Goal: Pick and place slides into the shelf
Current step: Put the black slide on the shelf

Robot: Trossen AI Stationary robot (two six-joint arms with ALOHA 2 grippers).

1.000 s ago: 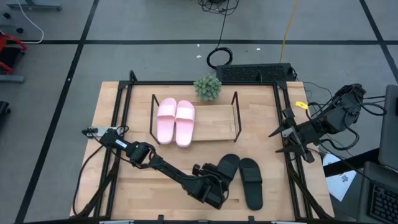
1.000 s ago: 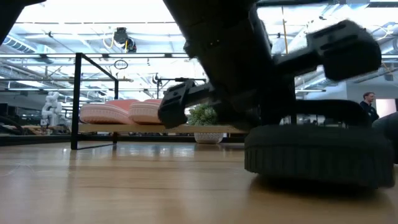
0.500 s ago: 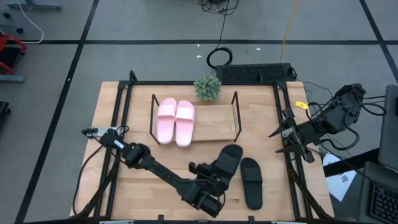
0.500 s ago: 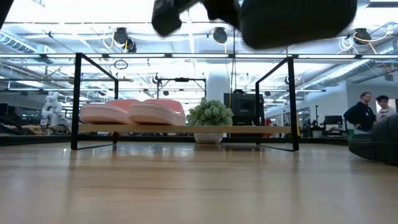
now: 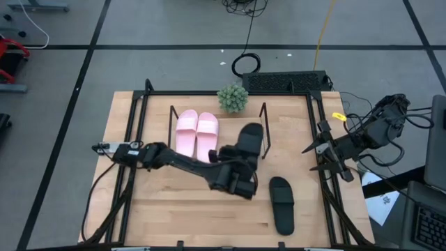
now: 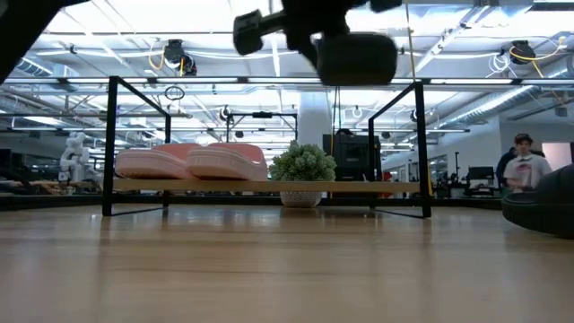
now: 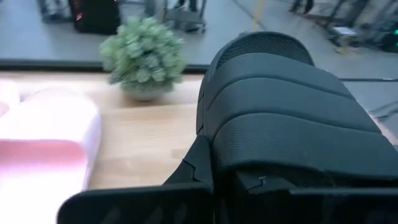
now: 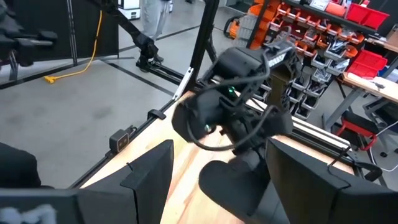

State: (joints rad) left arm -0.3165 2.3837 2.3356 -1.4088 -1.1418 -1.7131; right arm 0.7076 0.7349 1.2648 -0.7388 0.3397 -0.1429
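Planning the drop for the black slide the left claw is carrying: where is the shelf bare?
The shelf board is bare from the pink slides to its right-hand frame. The left claw holds the black slide over that patch. The left part is crowded by the pink pair.

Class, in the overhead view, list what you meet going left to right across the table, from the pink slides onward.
Pink slides → left gripper holding a black slide → second black slide → right gripper.
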